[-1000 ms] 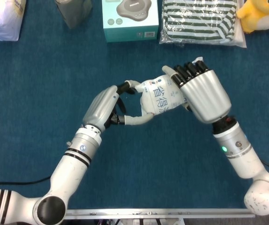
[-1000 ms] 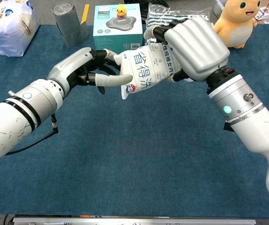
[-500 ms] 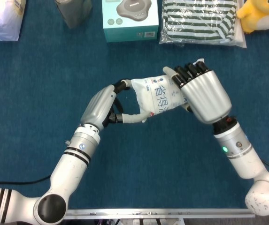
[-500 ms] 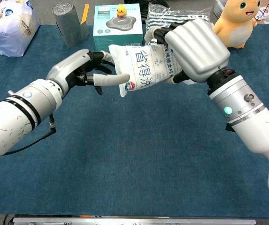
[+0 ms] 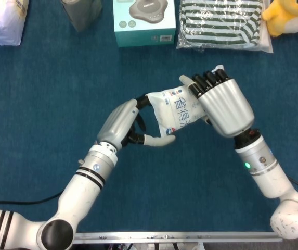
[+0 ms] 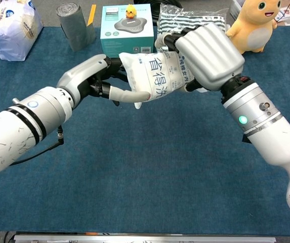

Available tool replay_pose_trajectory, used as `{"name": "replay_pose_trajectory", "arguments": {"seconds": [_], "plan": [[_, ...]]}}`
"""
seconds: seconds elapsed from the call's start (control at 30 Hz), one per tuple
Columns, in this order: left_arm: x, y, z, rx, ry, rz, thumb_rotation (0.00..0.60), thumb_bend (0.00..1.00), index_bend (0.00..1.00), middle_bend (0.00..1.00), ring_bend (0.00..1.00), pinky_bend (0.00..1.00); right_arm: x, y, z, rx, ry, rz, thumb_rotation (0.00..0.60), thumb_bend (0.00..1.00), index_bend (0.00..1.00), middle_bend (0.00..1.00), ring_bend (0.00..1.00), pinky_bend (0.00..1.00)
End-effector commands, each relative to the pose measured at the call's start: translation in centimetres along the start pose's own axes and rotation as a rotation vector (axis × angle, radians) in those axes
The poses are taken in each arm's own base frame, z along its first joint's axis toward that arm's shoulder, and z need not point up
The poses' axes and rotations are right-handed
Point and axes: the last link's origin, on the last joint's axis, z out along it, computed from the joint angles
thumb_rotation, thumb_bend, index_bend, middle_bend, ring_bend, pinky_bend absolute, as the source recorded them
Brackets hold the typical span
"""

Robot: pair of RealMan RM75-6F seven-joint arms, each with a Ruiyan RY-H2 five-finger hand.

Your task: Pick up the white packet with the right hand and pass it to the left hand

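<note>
Where both hands grip: 省得洗 white packet

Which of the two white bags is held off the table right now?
The white packet with blue Chinese print, mid-table, gripped by the right hand and touched by the left hand. The other white bag lies at the far-left corner, untouched.

At frame centre we see the right hand gripping the packet; the left hand seemingly clasps its left end.
</note>
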Motion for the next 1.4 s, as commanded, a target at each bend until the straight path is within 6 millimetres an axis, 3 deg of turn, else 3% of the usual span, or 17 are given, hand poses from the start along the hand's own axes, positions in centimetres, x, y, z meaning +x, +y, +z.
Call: {"name": "replay_pose_trajectory", "arguments": {"seconds": [0.03,0.23,0.47,0.7,1.07,1.23,1.4], "plan": [[-0.4,0.0,0.3,0.001,-0.006,0.016,0.499,0.01,0.29,0.21,0.21,0.51,0.0,0.0,0.0,-0.001,0.002,0.002,0.600,0.00,0.32,0.52,0.50,0.47],[-1.0,-0.2,1.1,0.016,0.005,0.013,0.515,0.01,0.29,0.21,0.21,0.51,0.0,-0.1,-0.2,0.005,-0.002,0.000,0.600,0.00,0.32,0.52,0.50,0.47],[-1.2,-0.4,1.6,0.030,0.026,-0.009,0.594,0.01,0.30,0.23,0.23,0.51,-0.3,-0.4,-0.5,0.020,-0.015,-0.004,0.600,0.00,0.32,0.52,0.50,0.47],[-1.3,-0.4,1.7,0.030,0.049,-0.031,0.600,0.01,0.34,0.29,0.27,0.51,-0.4,-0.8,-0.7,0.040,-0.028,-0.006,0.600,0.00,0.32,0.52,0.50,0.47],[-1.2,-0.3,1.9,0.025,0.142,-0.131,0.600,0.01,0.50,0.54,0.47,0.65,-0.6,-1.0,-0.8,0.055,-0.041,-0.006,0.600,0.00,0.32,0.52,0.50,0.47],[-1.2,-0.3,1.8,0.023,0.158,-0.147,0.600,0.01,0.56,0.61,0.53,0.71,-0.7,-1.0,-0.9,0.059,-0.048,0.000,0.600,0.00,0.32,0.52,0.50,0.47],[-0.9,-0.4,1.7,0.021,0.201,-0.174,0.600,0.01,0.63,0.68,0.60,0.78,-0.8,-0.8,-1.1,0.065,-0.064,-0.002,0.600,0.00,0.32,0.41,0.45,0.47]]}}
